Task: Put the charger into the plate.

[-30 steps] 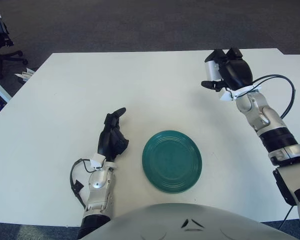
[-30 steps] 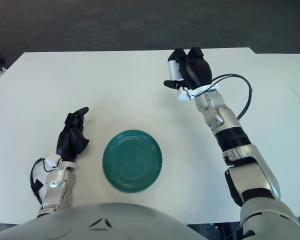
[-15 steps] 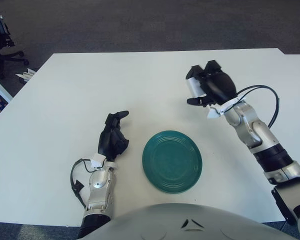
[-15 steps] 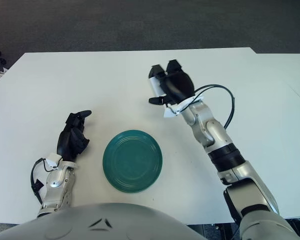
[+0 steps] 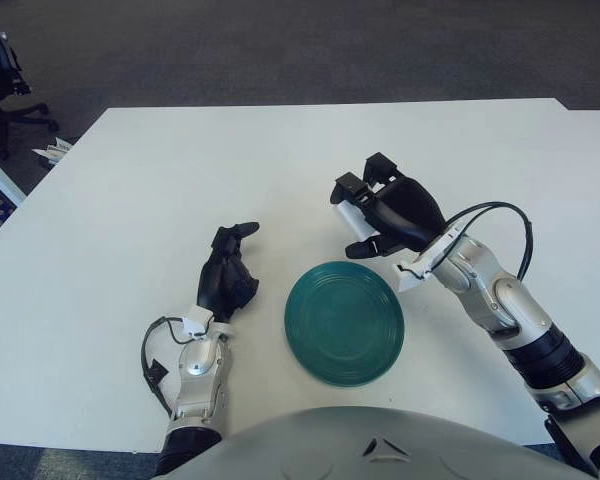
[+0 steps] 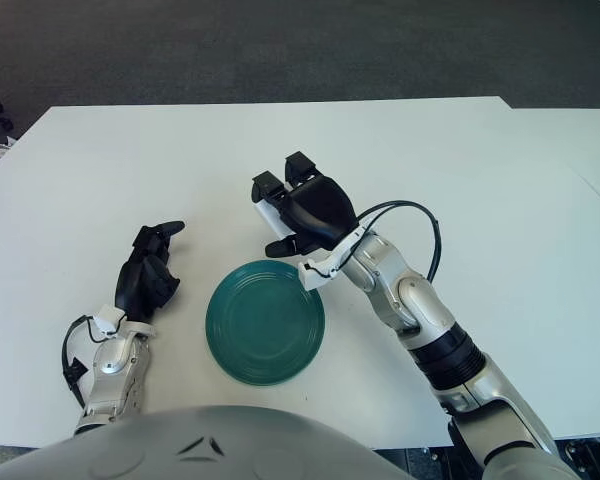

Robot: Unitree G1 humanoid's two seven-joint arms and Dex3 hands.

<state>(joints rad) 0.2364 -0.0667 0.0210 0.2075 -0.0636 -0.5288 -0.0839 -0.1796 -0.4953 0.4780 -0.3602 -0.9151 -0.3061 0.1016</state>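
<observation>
A round green plate (image 5: 344, 322) lies on the white table (image 5: 160, 170) near the front edge. My right hand (image 5: 380, 212) hovers just beyond the plate's far rim, its black fingers curled around a small white charger (image 5: 349, 216) that peeks out on the hand's left side. Most of the charger is hidden by the fingers. My left hand (image 5: 226, 272) shows to the left of the plate, holding nothing, with fingers loosely bent.
A black cable (image 5: 500, 212) loops off my right wrist above the table. An office chair (image 5: 2, 70) stands on the dark carpet beyond the table's far left corner. The table's right edge (image 6: 570, 170) lies far from both hands.
My right hand has carried the charger from the far right of the table down and left to just beyond the plate's far rim. The left hand has barely moved.
</observation>
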